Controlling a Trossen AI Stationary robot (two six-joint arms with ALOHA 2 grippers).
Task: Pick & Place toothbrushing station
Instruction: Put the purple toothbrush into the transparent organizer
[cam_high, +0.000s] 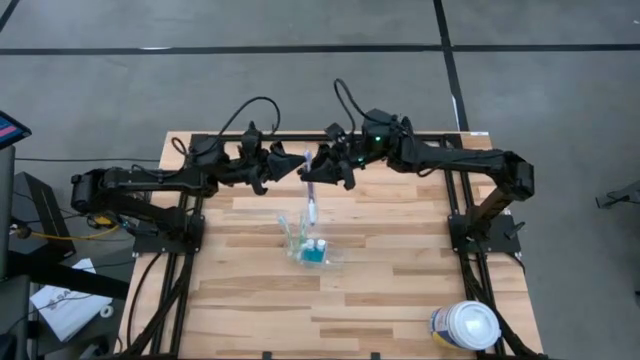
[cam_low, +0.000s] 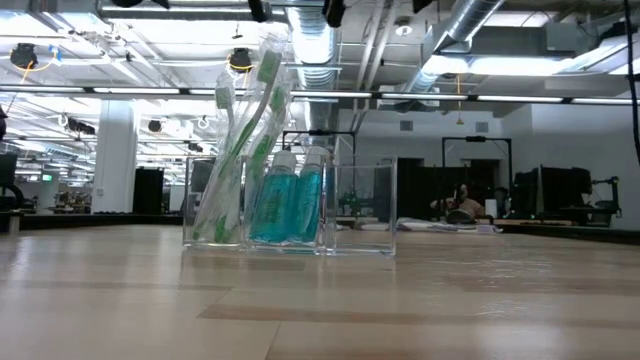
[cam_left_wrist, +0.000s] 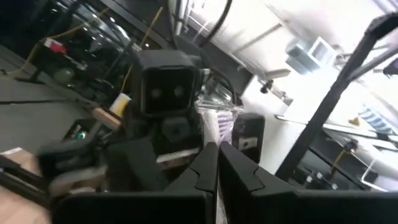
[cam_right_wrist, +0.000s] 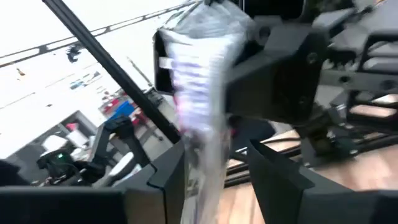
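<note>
The see-through toothbrushing station (cam_high: 312, 247) stands on its base at the table's middle, with green toothbrushes (cam_low: 245, 150) and blue bottles (cam_low: 290, 205) in it. Above the table's far middle, a toothbrush in a white and purple wrapper (cam_high: 309, 188) is held in the air between both arms. My left gripper (cam_left_wrist: 217, 171) comes from the table's left and is shut on it. My right gripper (cam_right_wrist: 217, 174) comes from the right and is open. Its two fingers stand on either side of the wrapper (cam_right_wrist: 199, 118). My left gripper pinches the wrapped toothbrush (cam_left_wrist: 217, 144) between its two shut fingers, coming about level from the table's left. The fingers lie across it. The toothbrush is lifted clear of the table, with its wrapped head end (cam_left_wrist: 217, 115) sticking out past the fingertips.
A round tub with a white lid (cam_high: 468, 326) stands at the table's near right corner. The wooden tabletop (cam_high: 400, 290) around the station is bare. Black frame rails (cam_high: 180, 290) run along the table's left and right edges.
</note>
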